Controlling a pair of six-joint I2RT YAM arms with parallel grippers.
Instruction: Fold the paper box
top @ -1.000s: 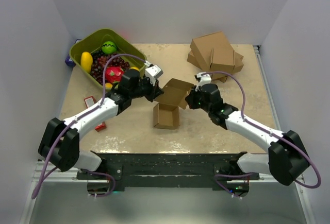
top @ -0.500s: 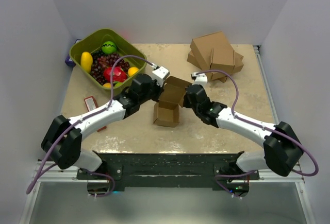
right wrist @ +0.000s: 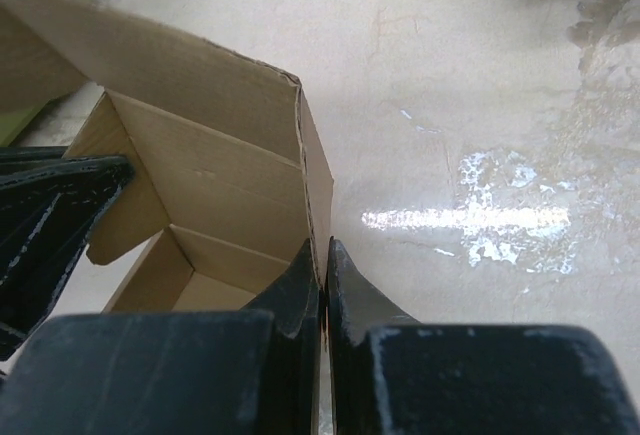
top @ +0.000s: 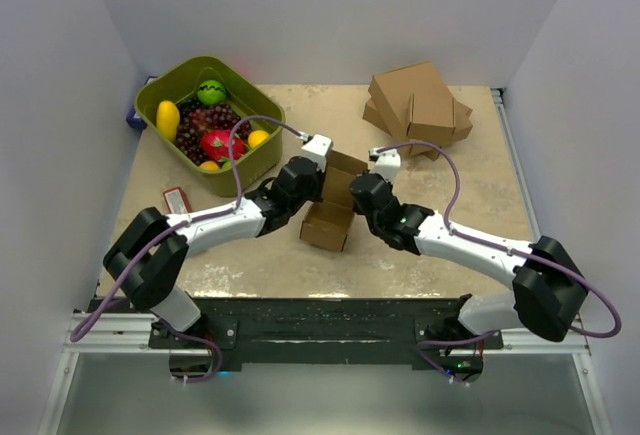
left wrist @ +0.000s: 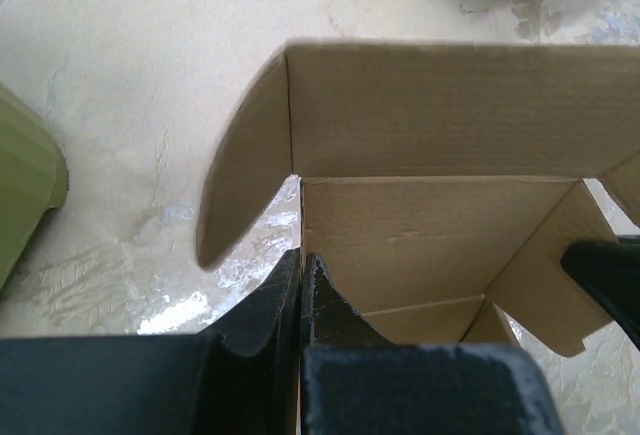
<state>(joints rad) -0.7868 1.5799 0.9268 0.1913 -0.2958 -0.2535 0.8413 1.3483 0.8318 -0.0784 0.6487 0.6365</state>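
Observation:
The paper box (top: 330,217) is a small brown kraft carton, open, with its lid flap raised at the back, at the table's middle. My left gripper (top: 318,183) is shut on the left side flap of the box's lid; in the left wrist view (left wrist: 301,260) its fingers pinch the flap edge, with the open inside (left wrist: 420,245) and a side flap (left wrist: 245,165) ahead. My right gripper (top: 358,193) is shut on the right side flap of the box's lid; the right wrist view (right wrist: 322,250) shows the flap (right wrist: 200,125) between its fingers. The left fingers (right wrist: 50,215) show across the box.
A green bin (top: 163,90) of toy fruit stands at the back left. A cluster of larger brown cartons (top: 418,103) lies at the back right. A small red-and-white packet (top: 176,198) lies at the left, beside the left arm.
Both grippers have moved inward towards each other, closing in on the lid's two side flaps. The lid flap has risen more upright and the box looks narrower.

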